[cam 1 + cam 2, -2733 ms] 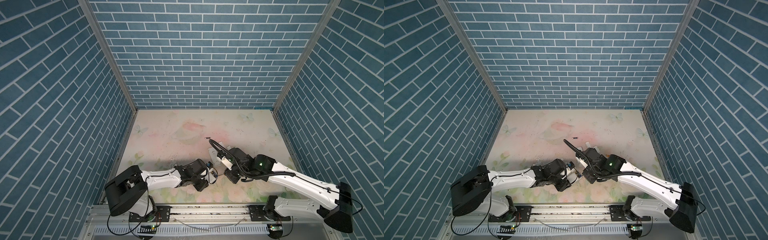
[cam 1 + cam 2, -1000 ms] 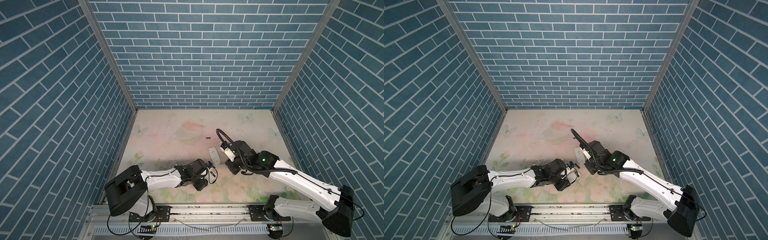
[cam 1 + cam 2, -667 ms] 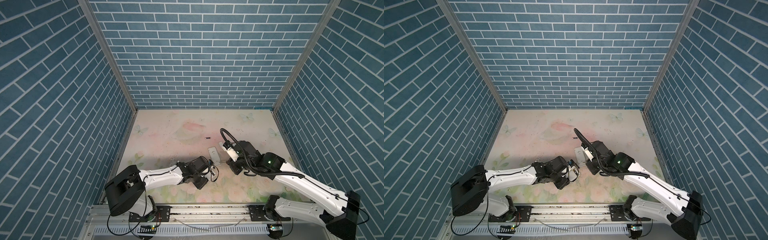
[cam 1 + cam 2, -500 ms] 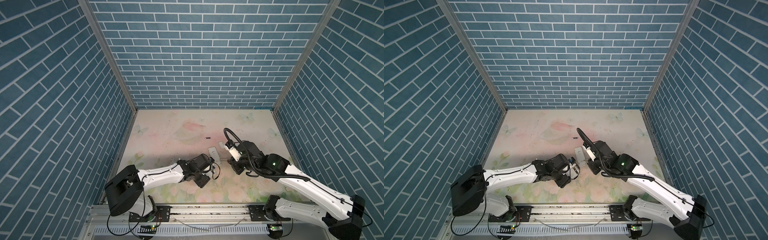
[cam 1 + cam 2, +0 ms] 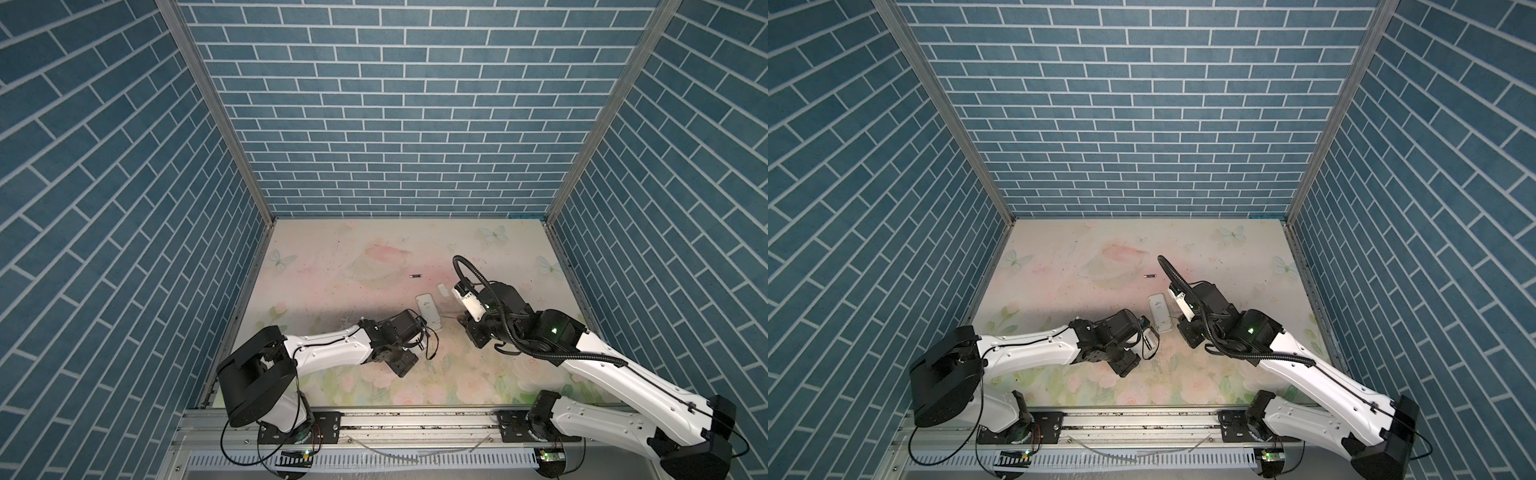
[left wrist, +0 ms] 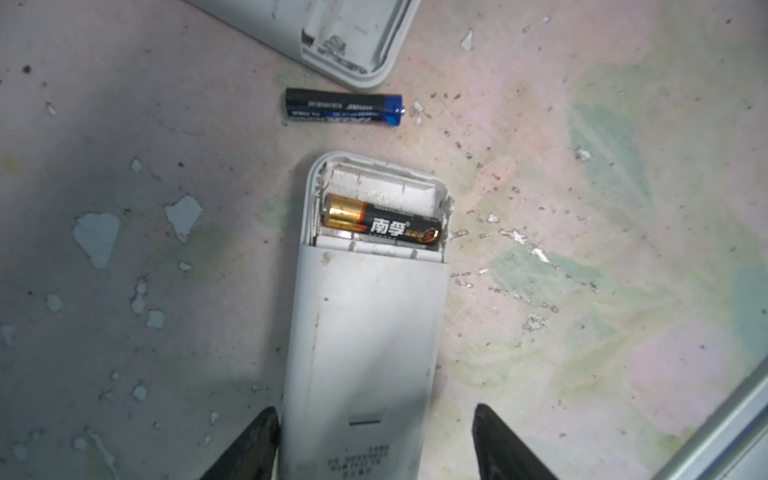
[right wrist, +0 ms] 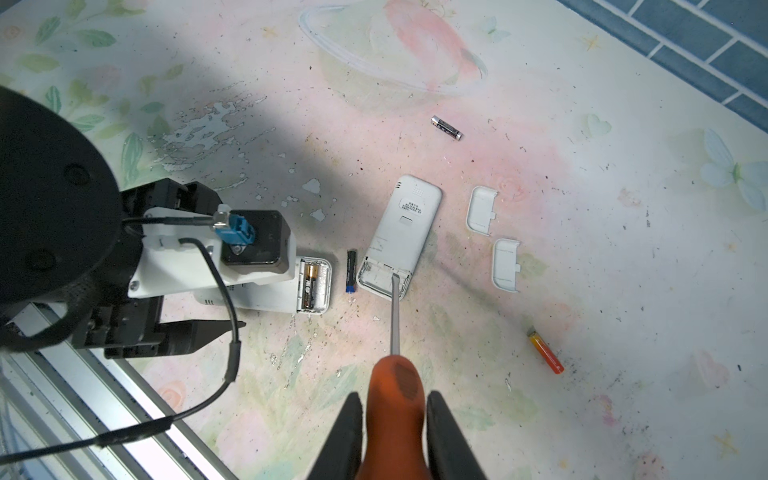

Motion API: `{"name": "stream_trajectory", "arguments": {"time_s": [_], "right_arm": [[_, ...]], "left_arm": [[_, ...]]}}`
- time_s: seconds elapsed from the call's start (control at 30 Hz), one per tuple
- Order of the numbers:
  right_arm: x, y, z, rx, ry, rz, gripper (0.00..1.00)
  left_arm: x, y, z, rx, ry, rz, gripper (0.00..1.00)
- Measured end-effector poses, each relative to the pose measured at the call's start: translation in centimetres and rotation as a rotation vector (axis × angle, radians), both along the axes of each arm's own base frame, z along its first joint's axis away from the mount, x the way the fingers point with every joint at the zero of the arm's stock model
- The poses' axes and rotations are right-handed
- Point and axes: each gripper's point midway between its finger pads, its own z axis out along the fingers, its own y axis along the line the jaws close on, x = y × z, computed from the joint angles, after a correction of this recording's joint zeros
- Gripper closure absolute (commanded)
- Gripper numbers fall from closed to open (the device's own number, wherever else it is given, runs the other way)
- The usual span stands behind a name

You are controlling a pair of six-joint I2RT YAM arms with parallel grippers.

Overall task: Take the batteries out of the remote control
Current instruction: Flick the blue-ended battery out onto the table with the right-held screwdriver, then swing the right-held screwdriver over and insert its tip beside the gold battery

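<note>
Floral tabletop (image 7: 623, 124): 1 battery (image 6: 380, 224) inside remote (image 6: 365, 332); right gripper (image 7: 395, 401) clasps screwdriver (image 7: 395, 374).

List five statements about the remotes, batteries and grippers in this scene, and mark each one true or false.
1. The right gripper grips the orange-handled screwdriver. True.
2. Both remotes have empty battery compartments. False: the remote at the left gripper holds a black-and-gold battery.
3. Two white covers lie on the table, off the remotes. True.
4. The left gripper is clamped on a battery. False: its jaws stand open astride the remote.
5. A black-and-blue battery lies on the table between the two remotes. True.
</note>
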Motion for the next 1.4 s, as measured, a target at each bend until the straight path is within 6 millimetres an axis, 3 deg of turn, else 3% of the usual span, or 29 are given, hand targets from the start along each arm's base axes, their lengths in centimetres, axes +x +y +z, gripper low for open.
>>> {"name": "stream_trajectory", "arguments": {"time_s": [0.3, 0.6, 0.9, 1.2, 1.4], "right_arm": [[0.2, 0.9, -1.6, -0.018, 0.066, -0.014, 1.0], [0.1, 3.1, -1.2, 0.068, 0.218, -0.056, 1.0], [1.8, 3.8, -1.8, 0.176, 0.514, -0.288, 1.0], [1.3, 4.7, -1.9, 0.292, 0.688, -0.426, 1.0], [1.0, 4.1, -4.3, 0.313, 0.779, -0.552, 1.0]], "left_arm": [[0.4, 1.8, -0.8, 0.06, -0.035, 0.05, 0.23], [0.7, 1.6, -1.1, 0.045, -0.059, 0.048, 0.24], [1.1, 2.4, -1.5, 0.02, -0.109, 0.083, 0.28], [1.7, 2.3, -0.5, -0.036, -0.169, 0.106, 0.3], [1.8, 2.0, -0.8, -0.048, -0.167, 0.11, 0.3]]}}
